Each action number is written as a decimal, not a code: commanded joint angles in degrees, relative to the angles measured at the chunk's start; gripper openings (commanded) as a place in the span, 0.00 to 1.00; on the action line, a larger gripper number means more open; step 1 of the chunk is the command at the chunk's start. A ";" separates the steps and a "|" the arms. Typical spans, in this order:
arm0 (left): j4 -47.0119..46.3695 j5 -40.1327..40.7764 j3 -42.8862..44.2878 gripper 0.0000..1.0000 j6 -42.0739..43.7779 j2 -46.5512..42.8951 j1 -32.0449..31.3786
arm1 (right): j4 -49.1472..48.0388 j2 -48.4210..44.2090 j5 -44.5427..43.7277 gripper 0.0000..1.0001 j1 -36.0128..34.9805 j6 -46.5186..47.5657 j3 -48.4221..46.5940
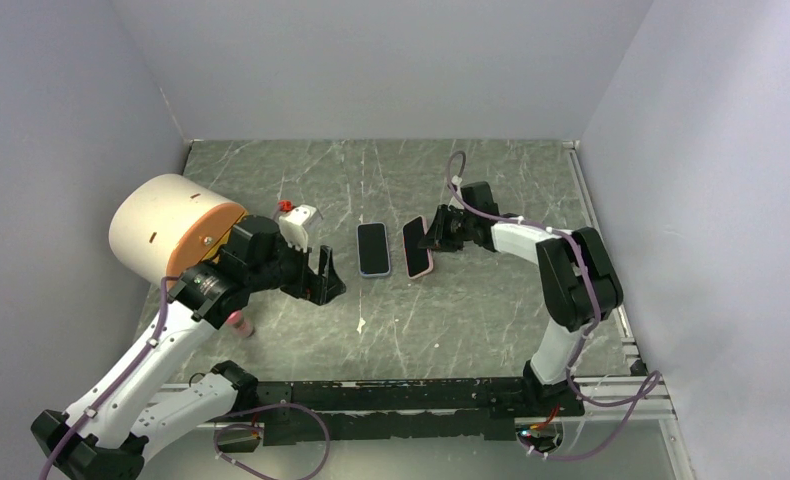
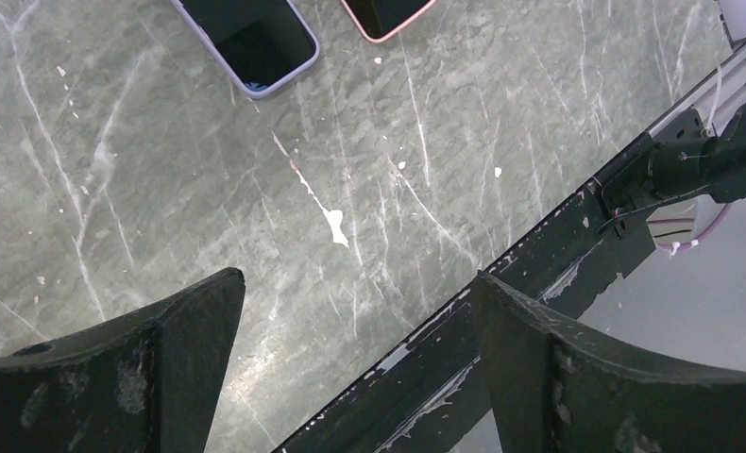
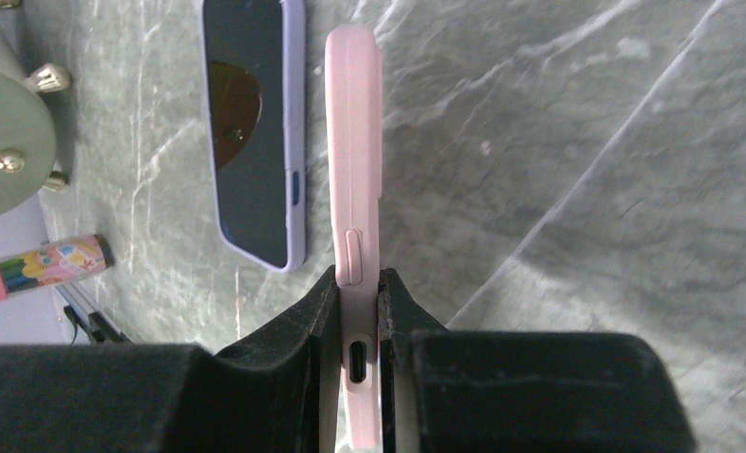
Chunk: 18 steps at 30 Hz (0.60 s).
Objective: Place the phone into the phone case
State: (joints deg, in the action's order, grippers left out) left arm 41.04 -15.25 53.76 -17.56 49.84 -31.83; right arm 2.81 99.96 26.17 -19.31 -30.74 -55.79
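A dark-screened phone (image 1: pixel 373 248) with a lavender rim lies flat mid-table; it also shows in the left wrist view (image 2: pixel 251 38) and the right wrist view (image 3: pixel 251 132). Just right of it, the pink phone case (image 1: pixel 418 247) is tipped up on one long edge and shows a dark face. My right gripper (image 1: pixel 439 232) is shut on its long side, fingers either side of the side-switch cutout (image 3: pixel 358 278). A phone fills the pink case (image 3: pixel 352 142). My left gripper (image 1: pixel 323 278) hangs open and empty, left of both (image 2: pixel 357 278).
A large white drum with an orange face (image 1: pixel 171 235) stands at the left beside my left arm. A small pink marker (image 1: pixel 239 322) lies below it. A white and red part (image 1: pixel 296 218) sits behind the left gripper. A black rail (image 1: pixel 421 392) runs along the near edge.
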 commanded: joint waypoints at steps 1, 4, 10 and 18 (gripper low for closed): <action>-0.86 -0.14 0.84 0.94 1.59 -0.95 -0.15 | -6.50 3.54 4.84 0.00 1.72 0.17 -4.28; -0.66 -0.16 0.98 0.94 1.80 -0.93 -0.11 | -6.84 7.33 5.46 0.00 2.25 -0.30 -5.69; -0.34 0.03 1.10 0.94 1.96 -0.88 -0.13 | -5.68 10.03 3.37 0.09 3.41 -0.87 -5.94; -0.51 0.05 1.00 0.94 1.83 -1.01 -0.11 | -4.15 8.67 -1.46 0.08 4.16 -1.42 -3.89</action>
State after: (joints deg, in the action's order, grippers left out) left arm 41.45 -15.14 53.76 -16.73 49.60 -31.83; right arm 0.64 108.38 33.85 -15.64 -32.58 -60.16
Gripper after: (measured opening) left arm 0.938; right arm 0.185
